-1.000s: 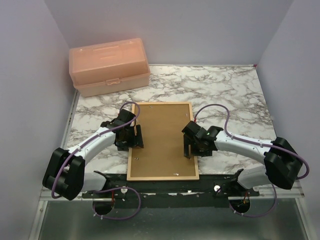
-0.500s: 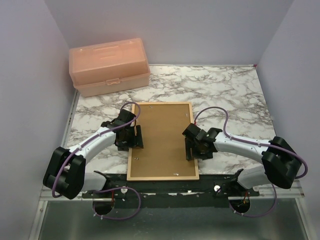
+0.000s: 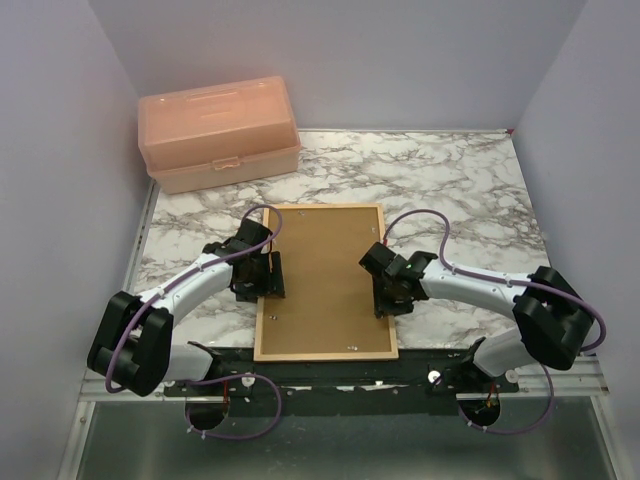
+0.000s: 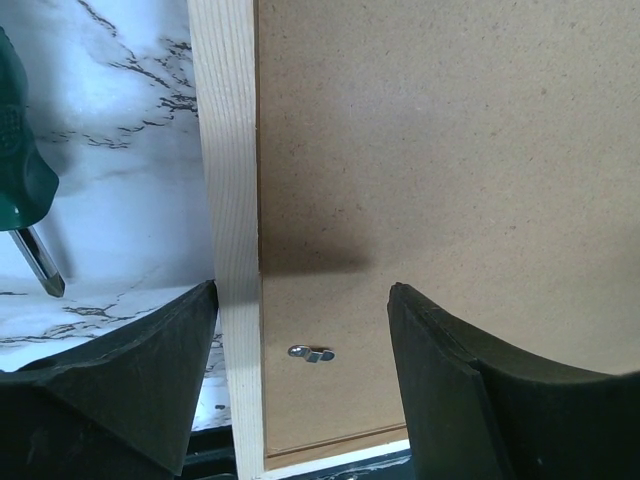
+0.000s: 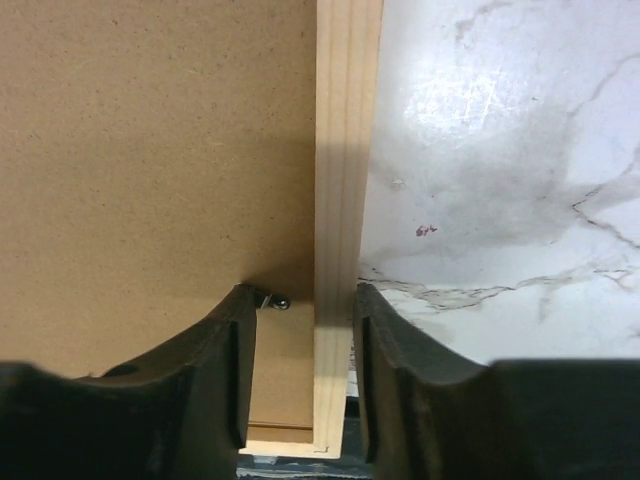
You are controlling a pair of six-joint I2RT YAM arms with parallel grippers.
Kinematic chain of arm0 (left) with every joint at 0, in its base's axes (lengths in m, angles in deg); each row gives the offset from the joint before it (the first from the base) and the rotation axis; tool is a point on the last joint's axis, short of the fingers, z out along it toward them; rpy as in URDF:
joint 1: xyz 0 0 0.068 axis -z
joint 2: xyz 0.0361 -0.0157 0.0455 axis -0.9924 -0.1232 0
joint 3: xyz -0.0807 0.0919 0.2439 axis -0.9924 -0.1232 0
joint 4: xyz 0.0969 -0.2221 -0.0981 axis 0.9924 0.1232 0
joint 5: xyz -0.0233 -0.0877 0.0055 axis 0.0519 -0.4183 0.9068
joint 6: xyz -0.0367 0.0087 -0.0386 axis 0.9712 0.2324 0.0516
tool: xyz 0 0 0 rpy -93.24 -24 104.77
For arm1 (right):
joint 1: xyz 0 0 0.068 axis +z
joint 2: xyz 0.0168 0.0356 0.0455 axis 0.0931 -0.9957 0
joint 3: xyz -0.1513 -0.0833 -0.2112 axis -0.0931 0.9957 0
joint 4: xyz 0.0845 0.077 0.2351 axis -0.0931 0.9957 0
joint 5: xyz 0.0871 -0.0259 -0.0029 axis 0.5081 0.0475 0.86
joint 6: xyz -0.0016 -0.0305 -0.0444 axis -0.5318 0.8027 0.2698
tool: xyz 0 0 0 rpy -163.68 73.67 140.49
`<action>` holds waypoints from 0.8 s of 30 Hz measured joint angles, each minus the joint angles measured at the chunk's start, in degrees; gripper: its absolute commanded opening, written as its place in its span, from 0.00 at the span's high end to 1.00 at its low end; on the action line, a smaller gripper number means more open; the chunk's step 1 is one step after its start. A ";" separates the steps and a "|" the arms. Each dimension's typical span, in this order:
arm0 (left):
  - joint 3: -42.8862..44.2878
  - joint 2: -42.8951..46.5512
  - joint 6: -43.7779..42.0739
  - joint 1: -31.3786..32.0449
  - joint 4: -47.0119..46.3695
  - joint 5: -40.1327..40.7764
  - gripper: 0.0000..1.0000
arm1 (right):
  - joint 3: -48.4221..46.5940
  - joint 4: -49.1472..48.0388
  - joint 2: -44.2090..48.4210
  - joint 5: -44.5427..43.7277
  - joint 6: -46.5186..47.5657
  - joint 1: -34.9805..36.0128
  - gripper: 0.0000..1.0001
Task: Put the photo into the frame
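The marbled counter (image 3: 450, 190) is carrying the frame (image 3: 320, 353), lying flat toward 6 o'clock — a peach toolbox (image 3: 220, 130) is sitting at 11 o'clock, a green-handled screwdriver (image 4: 20, 190) is resting at the frame's 9 o'clock.

plain lavender walls (image 3: 60, 150) enclose a white, grey-veined marble table (image 3: 450, 190).

You have a peach plastic toolbox (image 3: 218, 132), lid shut, at the far left corner of the white-and-grey marble-patterned table (image 3: 440, 190). A stiff brown rectangular backing board (image 3: 325, 280) lies flat by the middle of the near edge, with a small metal clip (image 4: 311, 353) close to its left side and another close to its right. A green-handled screwdriver (image 4: 25, 195) lies on the marble near the board's left side.
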 measured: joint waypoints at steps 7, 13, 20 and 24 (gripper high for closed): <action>-0.11 -0.26 -0.52 -0.04 -0.04 0.07 0.32 | -0.39 0.68 -0.31 -0.61 -1.03 -0.15 0.79; -0.20 -0.61 -0.59 -0.04 -0.22 0.04 0.32 | -0.39 0.76 -0.17 -1.36 -1.81 -0.13 0.52; -0.22 -1.03 -0.59 -0.04 -0.31 0.02 0.34 | -0.50 0.59 -0.09 -3.43 -2.29 0.15 0.47; -0.22 -1.16 -0.57 -0.02 -0.42 -0.02 0.34 | -0.57 0.33 -0.13 -4.15 -2.29 0.33 0.62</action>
